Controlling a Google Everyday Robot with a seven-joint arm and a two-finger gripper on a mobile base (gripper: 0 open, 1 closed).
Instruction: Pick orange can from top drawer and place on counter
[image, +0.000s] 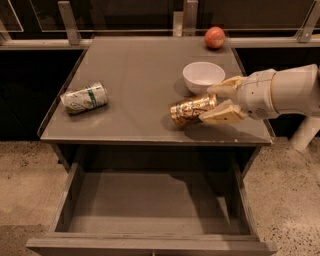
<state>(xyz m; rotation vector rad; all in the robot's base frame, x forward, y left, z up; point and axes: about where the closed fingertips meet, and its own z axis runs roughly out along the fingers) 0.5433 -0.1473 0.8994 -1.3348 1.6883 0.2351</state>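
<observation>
The orange can (191, 110) lies on its side over the counter (140, 75), near its front right part. My gripper (214, 104) comes in from the right and is opening at the can's right end, one finger above and one below. The can rests on or just above the counter surface; I cannot tell which. The top drawer (150, 205) stands pulled open below the counter, and its flat grey bottom is bare.
A white bowl (203, 76) stands just behind the can and gripper. A pale green-and-white can (84, 98) lies on its side at the counter's left. A red apple (214, 37) sits at the back right. Speckled floor surrounds the table.
</observation>
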